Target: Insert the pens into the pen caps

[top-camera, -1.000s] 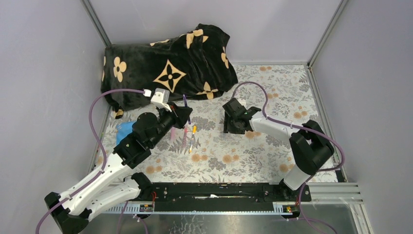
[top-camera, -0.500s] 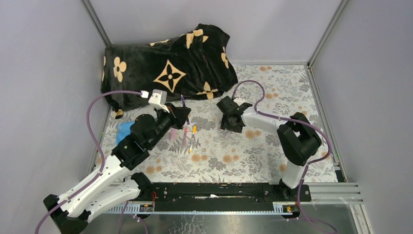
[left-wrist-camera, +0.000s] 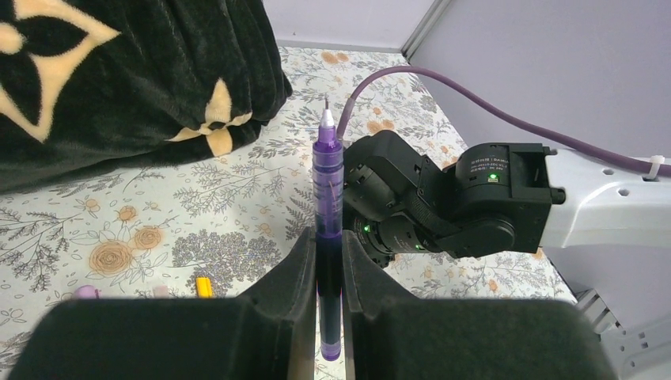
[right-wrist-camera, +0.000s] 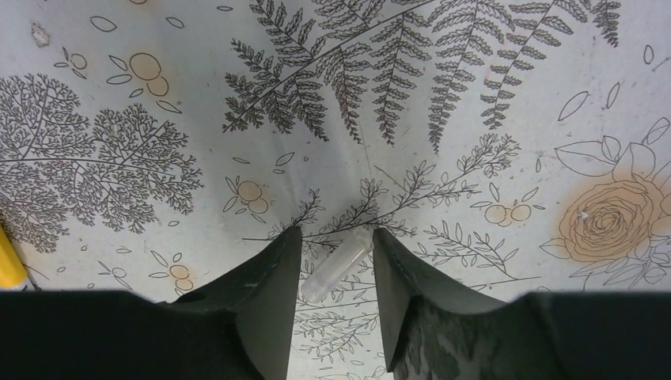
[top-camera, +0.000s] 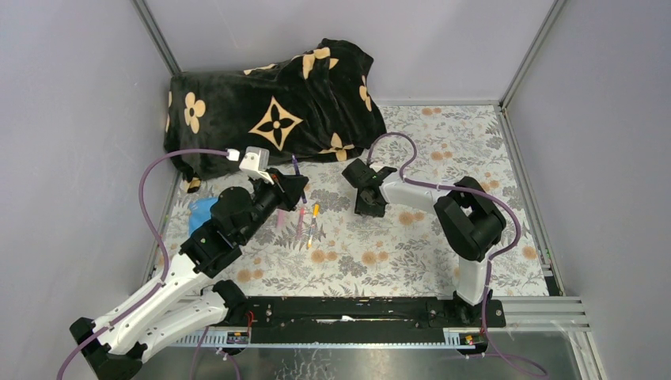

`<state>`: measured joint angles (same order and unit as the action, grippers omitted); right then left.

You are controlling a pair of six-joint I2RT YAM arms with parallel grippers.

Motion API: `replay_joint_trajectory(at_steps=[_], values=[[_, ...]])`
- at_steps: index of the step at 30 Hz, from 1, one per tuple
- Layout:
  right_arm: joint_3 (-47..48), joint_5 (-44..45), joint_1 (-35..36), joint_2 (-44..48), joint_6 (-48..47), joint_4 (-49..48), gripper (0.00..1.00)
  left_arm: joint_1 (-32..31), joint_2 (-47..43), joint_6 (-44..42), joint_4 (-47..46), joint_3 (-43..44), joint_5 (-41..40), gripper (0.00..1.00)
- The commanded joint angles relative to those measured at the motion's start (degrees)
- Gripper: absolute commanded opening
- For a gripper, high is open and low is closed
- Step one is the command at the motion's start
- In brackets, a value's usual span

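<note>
Left gripper is clamped on the purple pen, tip up, over the left-middle of the floral mat. Right gripper has its jaws apart around a clear cap lying on the mat.

My left hand is black, and the pen in it is translucent purple with a white tip. The cap at my black right hand is clear. The table wears grey ferns and orange roses on white. The blanket is black with tan flowers.
</note>
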<state>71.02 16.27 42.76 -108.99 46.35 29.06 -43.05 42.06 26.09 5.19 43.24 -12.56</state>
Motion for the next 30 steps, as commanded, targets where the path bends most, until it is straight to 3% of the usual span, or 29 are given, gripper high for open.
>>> replay_joint_trajectory(at_steps=[1, 6, 9, 14, 22, 30], values=[[2.08, 2.02, 0.88, -0.88, -0.89, 2.74, 0.44, 0.25, -0.89, 0.27, -0.71, -0.77, -1.61, 0.06], [0.74, 1.95, 0.83, -0.41, -1.55, 2.50, 0.32, 0.26, -1.06, 0.53, -0.86, -0.97, -1.90, 0.06], [-0.10, 1.42, 0.91, 0.48, -2.65, 1.88, 0.30, 0.30, -0.90, 0.67, -0.96, -1.01, -1.85, 0.06], [-3.11, 0.94, 0.78, 4.25, -4.65, -0.40, 0.14, 0.31, -0.69, 1.22, -1.22, -0.96, -2.21, 0.08], [-8.71, -2.58, 0.68, 15.02, -9.26, -6.78, 0.06, 0.28, -0.42, 1.51, -1.35, -0.89, -1.53, 0.08], [-15.29, -12.70, 0.67, 30.82, -16.23, -18.00, 0.02, 0.27, 2.42, 0.32, -3.08, 0.68, 3.96, 0.04]])
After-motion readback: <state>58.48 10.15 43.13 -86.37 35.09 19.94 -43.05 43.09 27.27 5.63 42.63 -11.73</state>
